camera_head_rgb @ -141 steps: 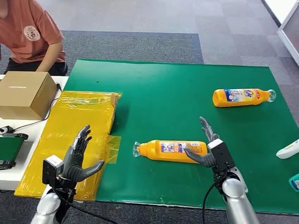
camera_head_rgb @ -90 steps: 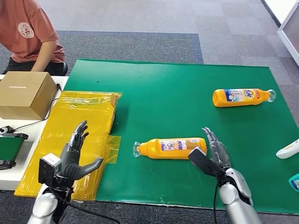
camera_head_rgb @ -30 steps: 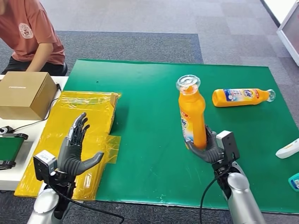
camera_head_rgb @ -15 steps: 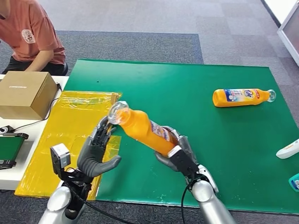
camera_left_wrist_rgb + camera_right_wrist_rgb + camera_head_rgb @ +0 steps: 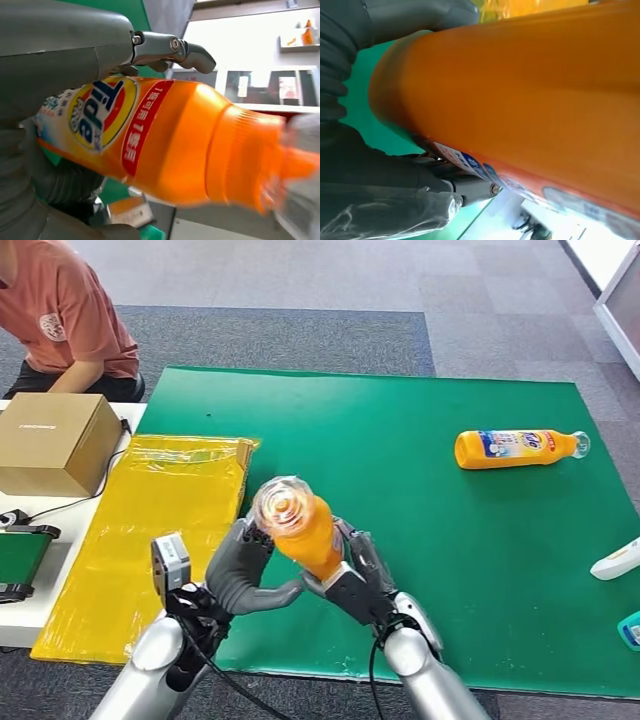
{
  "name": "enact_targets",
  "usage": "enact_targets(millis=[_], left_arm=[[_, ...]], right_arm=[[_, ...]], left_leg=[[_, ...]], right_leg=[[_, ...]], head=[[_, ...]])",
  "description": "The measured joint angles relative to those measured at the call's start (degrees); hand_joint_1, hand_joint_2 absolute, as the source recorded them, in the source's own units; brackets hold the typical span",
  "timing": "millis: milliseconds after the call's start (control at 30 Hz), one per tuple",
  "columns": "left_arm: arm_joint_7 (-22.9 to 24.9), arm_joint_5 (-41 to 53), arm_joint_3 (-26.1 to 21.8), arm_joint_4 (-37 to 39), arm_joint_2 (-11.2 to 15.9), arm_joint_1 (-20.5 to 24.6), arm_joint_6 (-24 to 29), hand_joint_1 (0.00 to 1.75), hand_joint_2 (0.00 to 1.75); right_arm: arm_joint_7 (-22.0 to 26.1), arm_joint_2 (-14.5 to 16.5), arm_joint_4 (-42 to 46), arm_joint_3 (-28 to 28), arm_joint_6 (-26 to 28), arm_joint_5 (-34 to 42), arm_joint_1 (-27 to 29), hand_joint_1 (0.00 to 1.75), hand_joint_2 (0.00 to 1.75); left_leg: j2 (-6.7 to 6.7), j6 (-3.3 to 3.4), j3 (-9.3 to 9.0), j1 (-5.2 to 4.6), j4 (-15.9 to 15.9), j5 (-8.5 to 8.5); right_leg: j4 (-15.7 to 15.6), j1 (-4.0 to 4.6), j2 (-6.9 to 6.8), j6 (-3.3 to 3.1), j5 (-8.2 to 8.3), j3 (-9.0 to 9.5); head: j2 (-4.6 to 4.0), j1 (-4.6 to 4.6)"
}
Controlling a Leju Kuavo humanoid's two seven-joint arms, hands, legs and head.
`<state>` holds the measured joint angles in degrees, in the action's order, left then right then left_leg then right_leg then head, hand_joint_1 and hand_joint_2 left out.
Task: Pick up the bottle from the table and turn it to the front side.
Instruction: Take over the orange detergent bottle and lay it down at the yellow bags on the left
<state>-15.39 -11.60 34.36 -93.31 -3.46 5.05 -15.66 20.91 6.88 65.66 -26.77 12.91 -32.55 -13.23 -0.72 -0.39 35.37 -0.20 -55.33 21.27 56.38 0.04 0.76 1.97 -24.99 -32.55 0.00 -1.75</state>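
Observation:
An orange detergent bottle [image 5: 308, 532] is lifted above the green mat [image 5: 423, 420], its clear cap [image 5: 283, 508] pointing up toward the head camera. My right hand [image 5: 355, 585] grips the bottle's lower body from the right. My open left hand [image 5: 238, 570] reaches it from the left, fingers behind it and thumb underneath, meeting the right hand. The left wrist view shows the bottle [image 5: 158, 140] with its Tide label against my left hand [image 5: 56, 55]. In the right wrist view the bottle's [image 5: 527, 85] plain orange side lies across my right hand [image 5: 365, 185].
A second orange bottle [image 5: 517, 448] lies on the mat at the far right. A yellow plastic sheet [image 5: 151, 510] covers the left side, beside a cardboard box [image 5: 53, 440]. A person [image 5: 53, 320] sits at the far left. A white object [image 5: 615, 560] and a teal one [image 5: 630, 630] lie at the right edge.
The right hand picked the bottle up off the mat, stood it up and swung it left. In the last half second the cap tipped toward the camera and the left hand rose to the bottle, still open.

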Motion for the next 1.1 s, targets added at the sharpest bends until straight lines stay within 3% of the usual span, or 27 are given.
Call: enact_targets(millis=[333, 567, 600, 700, 733, 967, 1000, 1100], left_arm=[[2.15, 12.36, 1.09, 1.44, 0.63, 1.47, 6.71, 0.0, 1.75], [3.4, 17.74, 2.55, 2.02, 1.52, 3.71, 6.79, 0.06, 1.75], [3.39, 17.69, 2.78, 2.12, 1.58, 3.84, 6.6, 0.32, 1.75], [2.89, 16.74, 3.26, 2.37, 1.61, 4.0, 6.09, 1.58, 1.75], [2.6, 16.38, 3.4, 2.43, 1.61, 4.01, 6.04, 1.75, 1.75], [1.5, 15.6, 3.75, 2.51, 1.72, 3.99, 6.02, 1.75, 1.75], [1.49, 15.51, 3.79, 2.51, 1.73, 3.97, 6.02, 1.75, 1.75], [1.49, 15.37, 3.79, 2.52, 1.75, 3.9, 6.2, 1.75, 1.75]], right_arm=[[-1.36, -0.34, 2.56, -3.03, 0.7, -3.24, 0.48, 1.75, 1.75], [-2.1, -1.0, 3.14, -3.71, 3.06, -7.05, 0.18, 1.75, 1.75], [-2.18, -1.0, 3.16, -3.86, 3.16, -7.34, 0.1, 1.75, 1.75], [-2.58, -1.0, 3.13, -4.16, 3.58, -8.17, -0.1, 1.75, 1.75], [-2.76, -1.0, 3.07, -4.24, 3.75, -8.39, -0.25, 1.75, 1.75], [-3.29, -1.0, 1.77, -4.46, 5.38, -9.16, -0.8, 1.71, 1.75], [-3.33, -1.0, 1.5, -4.44, 5.52, -9.17, -0.85, 1.37, 1.75], [-3.59, -0.99, 0.36, -4.43, 5.37, -9.02, -1.22, 0.11, 1.75]], left_leg=[[0.0, 0.01, 0.01, 0.0, 0.0, 0.0], [0.0, 0.01, 0.01, 0.0, 0.0, -0.01], [0.0, 0.0, 0.01, 0.0, 0.0, -0.01], [0.0, 0.0, 0.02, 0.0, 0.0, -0.01], [0.0, 0.0, 0.02, 0.0, 0.0, -0.01], [0.0, 0.0, 0.03, 0.0, 0.0, -0.01], [0.0, 0.0, 0.03, 0.0, 0.0, -0.01], [0.0, 0.0, 0.02, 0.0, 0.0, -0.01]], right_leg=[[0.0, 0.0, -0.01, 0.0, -0.01, -0.01], [0.0, 0.0, 0.0, -0.01, 0.02, -0.01], [0.0, 0.0, 0.0, -0.01, 0.02, -0.01], [0.01, 0.0, 0.0, -0.01, 0.01, -0.02], [0.01, 0.0, 0.0, -0.02, 0.01, -0.03], [0.01, 0.0, 0.0, -0.02, 0.01, -0.03], [0.01, 0.0, 0.0, -0.02, 0.01, -0.03], [0.01, 0.0, 0.0, -0.02, 0.01, -0.03]], head=[[-0.01, -0.01], [0.0, 0.0], [-0.01, 0.0], [-0.01, 0.0], [-0.01, -0.01], [-0.01, 0.0], [-0.01, 0.01], [-0.01, 0.0]])
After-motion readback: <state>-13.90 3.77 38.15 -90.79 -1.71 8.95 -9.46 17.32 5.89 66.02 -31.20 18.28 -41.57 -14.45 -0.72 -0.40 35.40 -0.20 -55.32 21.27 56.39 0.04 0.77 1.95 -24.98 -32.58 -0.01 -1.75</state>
